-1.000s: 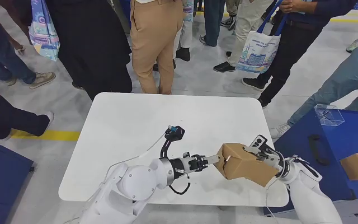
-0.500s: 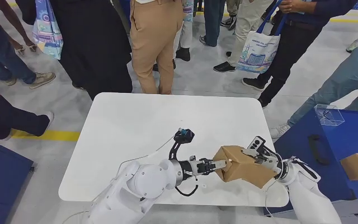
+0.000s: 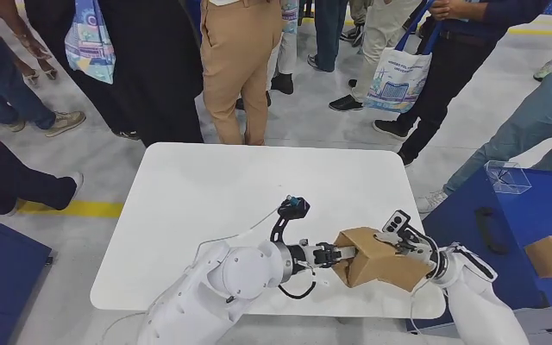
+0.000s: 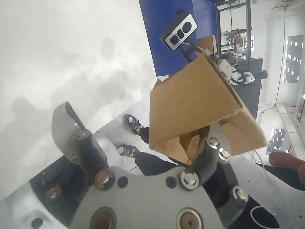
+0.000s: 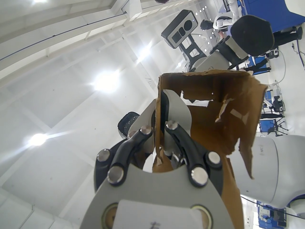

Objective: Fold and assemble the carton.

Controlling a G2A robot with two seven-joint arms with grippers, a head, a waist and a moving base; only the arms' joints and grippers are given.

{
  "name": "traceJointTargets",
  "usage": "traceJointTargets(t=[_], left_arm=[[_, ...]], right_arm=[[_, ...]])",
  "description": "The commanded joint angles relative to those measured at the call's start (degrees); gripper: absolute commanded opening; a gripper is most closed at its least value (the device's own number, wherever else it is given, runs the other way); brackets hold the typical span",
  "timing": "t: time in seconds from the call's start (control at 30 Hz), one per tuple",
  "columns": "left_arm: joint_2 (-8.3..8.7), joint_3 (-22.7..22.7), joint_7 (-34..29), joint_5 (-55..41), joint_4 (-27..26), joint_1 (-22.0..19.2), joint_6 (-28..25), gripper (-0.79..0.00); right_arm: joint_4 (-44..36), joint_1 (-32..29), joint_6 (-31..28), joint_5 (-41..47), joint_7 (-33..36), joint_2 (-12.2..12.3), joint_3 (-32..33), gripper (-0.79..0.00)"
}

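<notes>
A brown cardboard carton hangs tilted over the white table near its front right corner. My right gripper holds it from the right. In the right wrist view that gripper is shut on one wall of the carton, whose open end shows torn inner flaps. My left gripper meets the carton's left end. In the left wrist view it stands open; one finger is tucked under a flap of the carton, and the other finger is free over the table.
Several people stand along the table's far edge and to the right. A blue bin and a clear plastic box sit beside the table on the right. The table's left and middle are bare.
My left arm has pushed to the right, bringing its gripper up against the carton's end. The carton has shifted slightly down and to the right in my right gripper.
</notes>
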Motion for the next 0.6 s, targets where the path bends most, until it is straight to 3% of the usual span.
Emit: traceJointTargets(t=[0.0,0.2,0.33,0.57], left_arm=[[0.19,-1.1,0.0,-0.4,-1.1,0.5,0.3,0.0],[1.94,-8.2,-0.6,0.6,-7.5,5.5,1.6,0.0],[3.11,-14.2,0.3,-0.9,-12.7,11.1,-0.9,0.0],[3.24,-14.8,1.0,-0.9,-13.6,11.9,-2.3,0.0]], right_arm=[[0.3,0.2,0.3,0.0,-0.3,0.1,0.2,-0.785],[0.8,0.6,1.5,0.0,-1.9,0.3,0.6,-0.785],[0.8,0.6,1.5,0.0,-1.9,0.3,0.6,-0.785],[0.8,0.6,1.5,0.0,-1.9,0.3,0.6,-0.785]])
